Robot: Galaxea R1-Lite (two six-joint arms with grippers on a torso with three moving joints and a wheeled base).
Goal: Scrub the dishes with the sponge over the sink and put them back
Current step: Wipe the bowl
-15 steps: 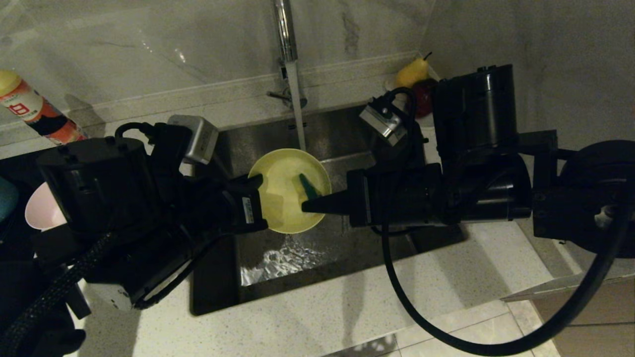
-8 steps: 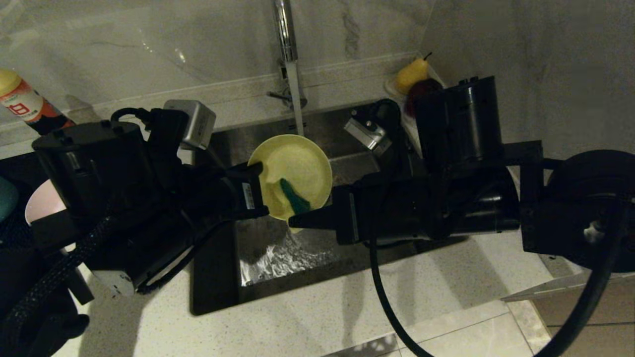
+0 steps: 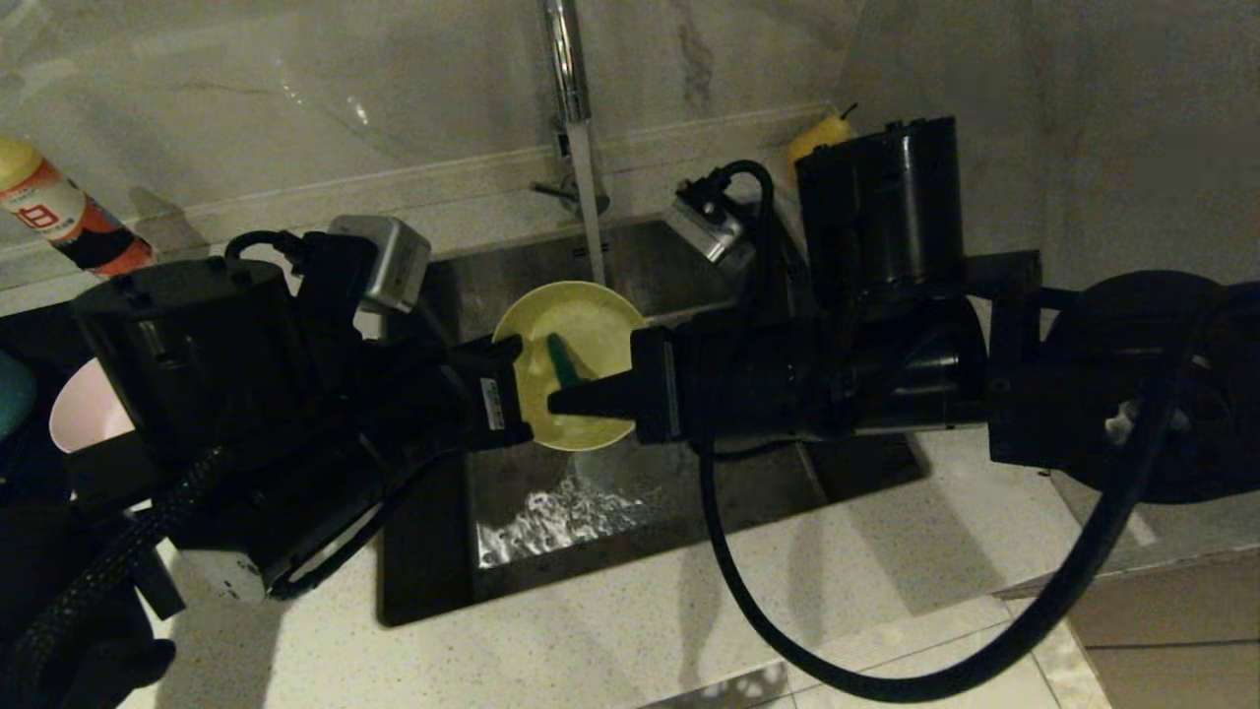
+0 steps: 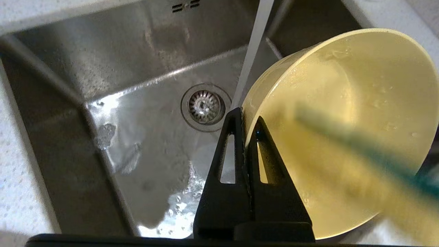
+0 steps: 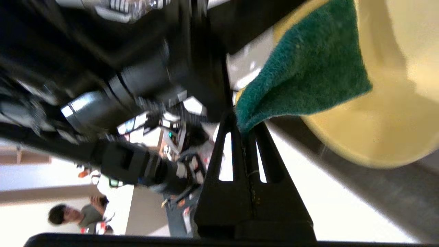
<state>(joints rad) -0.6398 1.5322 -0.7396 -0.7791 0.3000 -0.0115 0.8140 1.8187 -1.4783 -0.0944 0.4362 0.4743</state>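
Around the sink (image 3: 748,492): you see a red-and-white bottle (image 3: 49,212) on the counter far to its left, a pale pink bowl (image 3: 84,418) left of it behind the left arm, a yellow pear (image 3: 812,138) at its back right corner (mostly hidden by the right arm).
Faucet (image 3: 571,108): stands behind the sink; water falls into the basin.
Left gripper (image 4: 245,116): fingers together, clamped on the rim of the yellow bowl (image 3: 581,335), over the sink.
Right gripper (image 5: 245,128): fingers together, pinching the sponge (image 3: 563,361), over the sink.
Yellow bowl: tilted, wet inside, opening toward the right gripper.
Sponge: green face inside the bowl, touching its inner wall.
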